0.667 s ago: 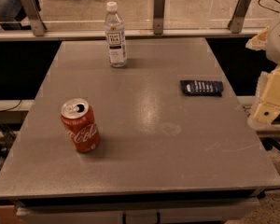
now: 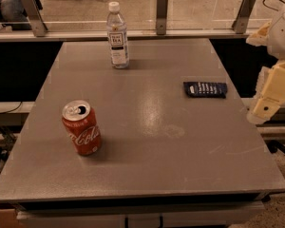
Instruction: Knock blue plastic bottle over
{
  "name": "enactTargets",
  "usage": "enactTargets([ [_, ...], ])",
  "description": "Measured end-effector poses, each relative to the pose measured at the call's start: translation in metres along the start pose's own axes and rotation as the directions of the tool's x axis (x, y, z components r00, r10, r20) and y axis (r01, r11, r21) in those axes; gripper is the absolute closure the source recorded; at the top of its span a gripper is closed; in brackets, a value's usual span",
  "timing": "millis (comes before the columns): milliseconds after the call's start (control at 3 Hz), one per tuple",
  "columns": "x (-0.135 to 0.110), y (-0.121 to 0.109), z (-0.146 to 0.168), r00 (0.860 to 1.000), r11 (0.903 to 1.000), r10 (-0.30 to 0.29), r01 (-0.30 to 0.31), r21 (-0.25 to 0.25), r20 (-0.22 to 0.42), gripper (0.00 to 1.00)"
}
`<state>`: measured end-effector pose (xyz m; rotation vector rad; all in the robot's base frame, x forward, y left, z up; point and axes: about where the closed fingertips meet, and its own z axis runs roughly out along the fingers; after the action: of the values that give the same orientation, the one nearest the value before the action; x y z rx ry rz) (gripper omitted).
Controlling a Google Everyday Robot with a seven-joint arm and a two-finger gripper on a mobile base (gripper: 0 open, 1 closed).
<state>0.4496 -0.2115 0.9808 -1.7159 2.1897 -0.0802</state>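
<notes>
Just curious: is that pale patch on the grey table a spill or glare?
Camera view: likely glare on the grey table; the clear bluish plastic bottle and red soda can cast shadows rightward; the cream gripper hangs beside the table's right edge.

Arm (image 2: 278,82): cream/off-white plastic shells, blocky w/ bevelled edges; upper segment paler, rounder. Pincer (image 2: 260,110) same cream, tapering to a blunt tip, just off rt side of table (image 2: 147,175), mid-depth.
</notes>
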Motion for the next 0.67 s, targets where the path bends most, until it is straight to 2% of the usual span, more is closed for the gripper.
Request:
enactTargets([
  [333,-0.038,-0.036,0.013,0.995,0.9992,-0.031,0.028,0.029,0.094,0.0],
  [667,-0.077,-0.084,0.03,0.974,0.9976,-0.015,-0.001,0.069,0.228,0.0],
])
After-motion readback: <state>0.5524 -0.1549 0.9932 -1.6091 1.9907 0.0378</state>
